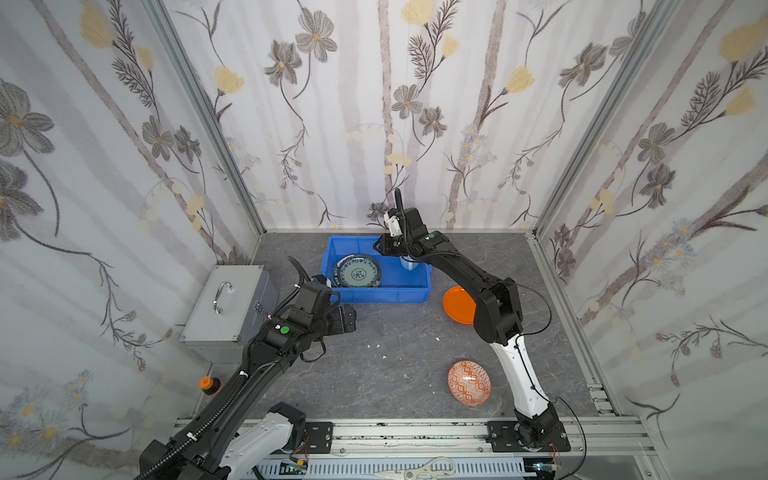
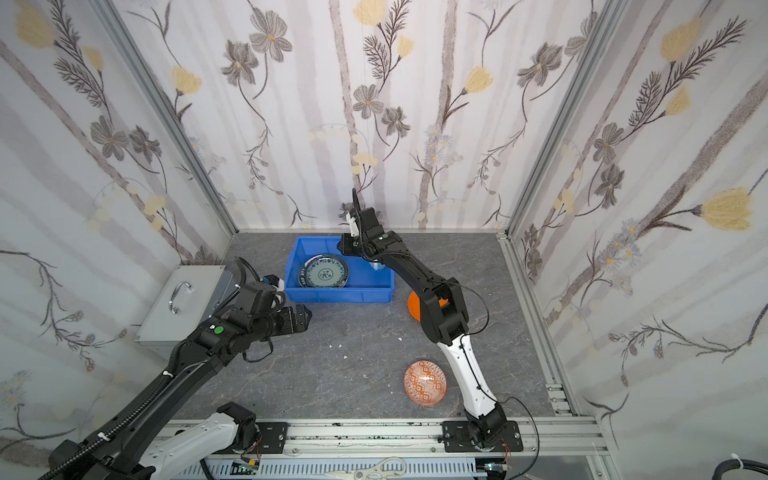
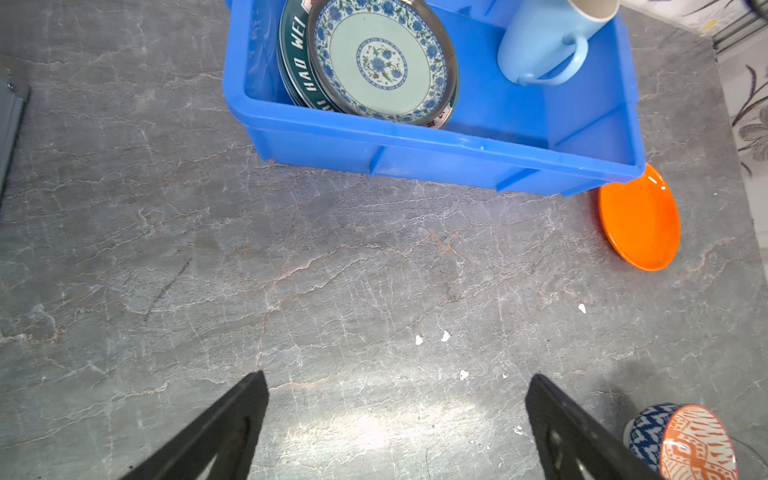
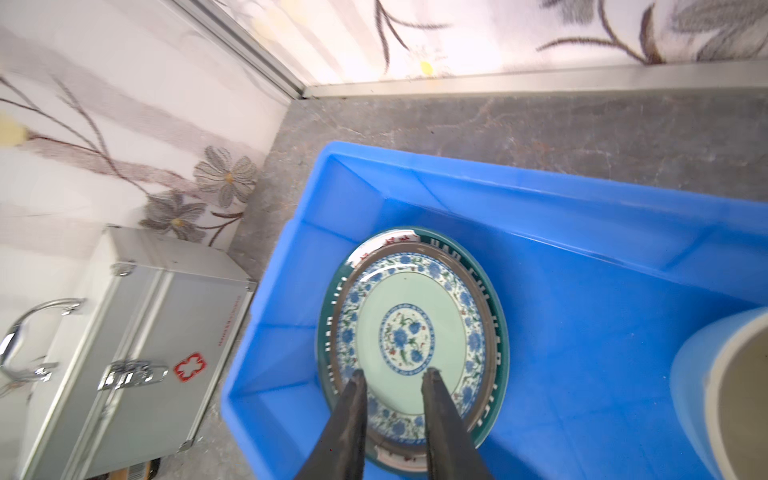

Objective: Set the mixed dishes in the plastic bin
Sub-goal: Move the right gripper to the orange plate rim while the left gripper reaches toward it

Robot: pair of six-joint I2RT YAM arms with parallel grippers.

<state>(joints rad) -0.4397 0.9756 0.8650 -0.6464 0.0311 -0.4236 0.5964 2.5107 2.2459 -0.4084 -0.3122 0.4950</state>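
Note:
The blue plastic bin (image 1: 376,291) (image 2: 338,293) (image 3: 415,141) (image 4: 540,199) stands at the back of the table. Inside it, a teal patterned plate (image 1: 358,272) (image 3: 380,62) (image 4: 411,328) tops a stack that includes a green lettered-rim plate (image 3: 297,62) (image 4: 496,316). A light-blue mug (image 1: 408,263) (image 3: 540,41) (image 4: 706,386) is in the bin's right part. My right gripper (image 4: 395,371) hovers over the teal plate, jaws narrowly open and empty. An orange plate (image 1: 457,305) (image 3: 640,218) and an orange patterned bowl (image 1: 468,382) (image 3: 698,444) lie on the table. My left gripper (image 3: 397,376) (image 1: 347,318) is wide open and empty.
A grey metal case (image 1: 226,307) (image 4: 137,353) with a handle sits left of the bin. An orange-capped bottle (image 1: 209,385) stands at the front left. Small white chips (image 3: 432,337) dot the grey table. Scissors (image 1: 419,469) lie on the front rail. Walls close three sides.

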